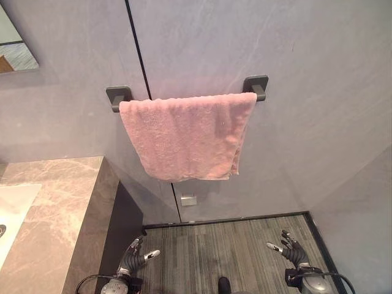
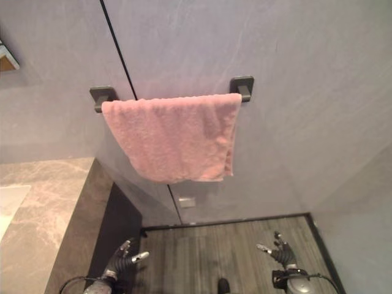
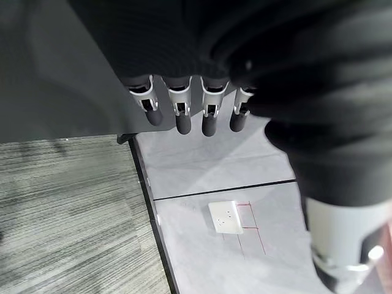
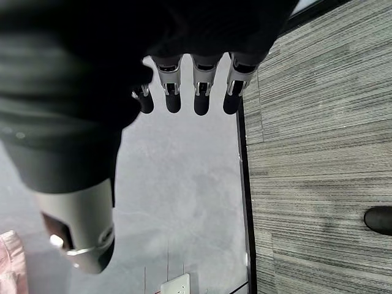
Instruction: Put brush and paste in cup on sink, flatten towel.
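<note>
Towel (image 1: 187, 136), pink terry, drapes the bar; left hand (image 1: 132, 260) and right hand (image 1: 291, 250) splay empty.

Pink towel (image 1: 187, 138) on a dark grey bar (image 1: 119, 97), pale grey wall (image 1: 318, 92) behind. Lower left: brown-veined marble counter (image 1: 58, 202). Bottom: grey striped floor (image 1: 226, 245).
</note>
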Controlling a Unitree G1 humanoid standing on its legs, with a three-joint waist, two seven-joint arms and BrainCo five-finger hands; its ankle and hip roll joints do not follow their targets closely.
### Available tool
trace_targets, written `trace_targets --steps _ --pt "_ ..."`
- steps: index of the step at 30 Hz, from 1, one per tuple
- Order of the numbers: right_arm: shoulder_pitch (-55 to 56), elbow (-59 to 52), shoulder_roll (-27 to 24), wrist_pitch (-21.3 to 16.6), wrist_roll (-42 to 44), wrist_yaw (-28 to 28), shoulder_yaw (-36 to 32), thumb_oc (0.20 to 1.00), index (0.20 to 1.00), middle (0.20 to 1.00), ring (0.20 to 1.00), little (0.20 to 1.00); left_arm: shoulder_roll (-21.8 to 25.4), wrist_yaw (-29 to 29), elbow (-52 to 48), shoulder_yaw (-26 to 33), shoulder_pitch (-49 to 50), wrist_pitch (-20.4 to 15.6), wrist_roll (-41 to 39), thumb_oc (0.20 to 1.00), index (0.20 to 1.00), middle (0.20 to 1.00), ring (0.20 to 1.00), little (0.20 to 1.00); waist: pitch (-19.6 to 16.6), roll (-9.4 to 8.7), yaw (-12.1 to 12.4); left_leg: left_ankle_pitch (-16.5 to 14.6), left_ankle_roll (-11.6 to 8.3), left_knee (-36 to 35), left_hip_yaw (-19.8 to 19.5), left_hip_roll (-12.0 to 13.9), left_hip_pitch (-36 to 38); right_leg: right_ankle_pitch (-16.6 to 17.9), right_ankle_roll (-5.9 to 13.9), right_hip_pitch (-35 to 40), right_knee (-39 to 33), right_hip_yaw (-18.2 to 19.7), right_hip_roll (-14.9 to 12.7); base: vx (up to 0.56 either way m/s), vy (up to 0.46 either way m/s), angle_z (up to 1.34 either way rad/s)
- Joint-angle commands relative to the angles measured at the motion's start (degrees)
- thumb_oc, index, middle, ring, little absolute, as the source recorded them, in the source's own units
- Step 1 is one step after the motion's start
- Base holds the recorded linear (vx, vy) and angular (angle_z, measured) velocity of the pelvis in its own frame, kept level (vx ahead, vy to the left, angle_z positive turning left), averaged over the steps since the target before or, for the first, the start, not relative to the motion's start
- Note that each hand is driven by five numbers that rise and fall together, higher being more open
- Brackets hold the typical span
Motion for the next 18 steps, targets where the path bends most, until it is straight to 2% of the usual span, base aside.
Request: trace_targets --steps 1,12,18 --pt "-3.16 0.22 -1.21 -1.5 -0.87 -0.54 1.78 1.0 1.0 1.0 1.0 1.0 3.59 2.11 1.5 -0.59 -2.36 -2.21 1.87 1.0 1.0 1.0 1.0 1.0 -0.51 -2.95 -0.12 3.39 -1.69 0.25 -0.42 -0.07 -3.68 -1.84 3.51 1.39 0.4 1.22 -2.48 0.0 0.0 0.0" --pt "-3.57 0.33 -1.14 -1.42 -1.64 -0.88 2.95 1.0 1.0 1.0 1.0 1.0 3.47 2.7 1.56 -1.14 -2.76 -2.19 1.52 1.0 1.0 1.0 1.0 1.0 -0.33 -2.83 -0.12 3.43 -1.65 0.25 -0.15 -0.05 -4.09 -1.71 3.65 0.78 0.4 1.58 -2.54 0.0 0.0 0.0" --pt "-4.53 0.5 -2.91 -1.13 -4.78 -2.71 2.23 1.0 1.0 1.0 1.0 1.0 3.36 2.93 1.56 -0.89 -2.79 -2.24 0.66 1.0 1.0 1.0 1.0 1.0 -0.25 -2.78 -0.03 3.41 -1.63 0.25 -0.24 -0.1 -4.08 -1.71 3.63 0.84 0.4 1.59 -2.56 0.0 0.0 0.0"
